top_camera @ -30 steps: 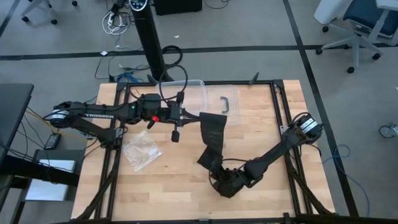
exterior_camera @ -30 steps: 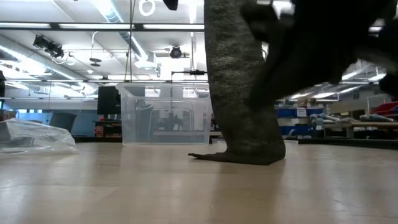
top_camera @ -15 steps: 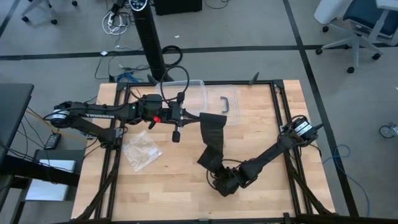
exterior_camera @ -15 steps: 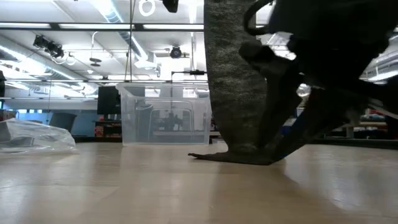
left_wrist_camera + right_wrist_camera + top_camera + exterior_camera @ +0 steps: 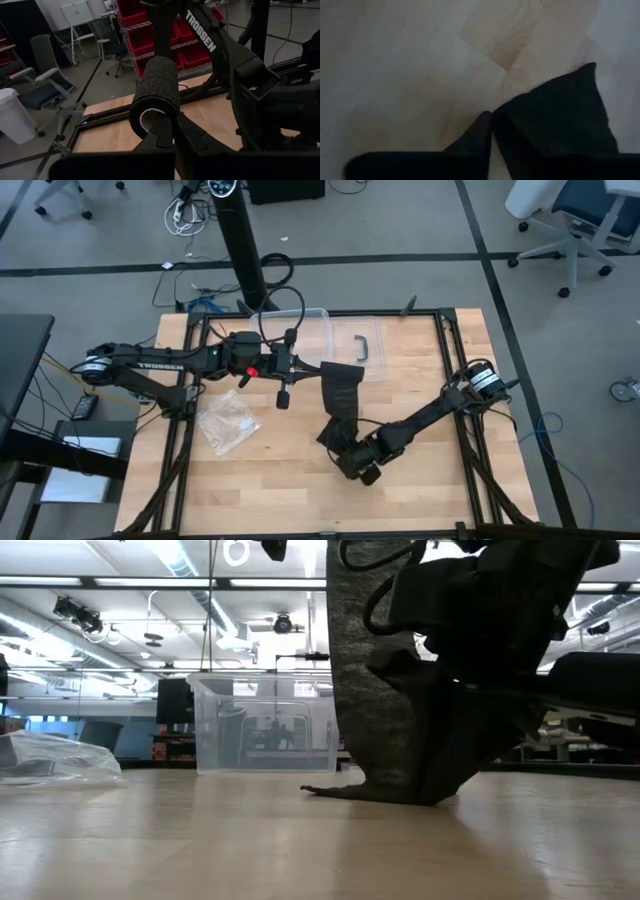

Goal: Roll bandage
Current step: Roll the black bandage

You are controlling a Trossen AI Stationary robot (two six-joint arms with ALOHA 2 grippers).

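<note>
Since the bandage (image 5: 340, 402) is soft and limp, draped from the pinched-shut left gripper (image 5: 305, 366) at 12 o'clock to 6, its loose tail is best taken; right gripper (image 5: 352, 457) looks nearly closed.

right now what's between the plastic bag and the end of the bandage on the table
Nothing: in the high view only bare wood lies between the plastic bag and the bandage. The low view also shows open tabletop there.
</note>
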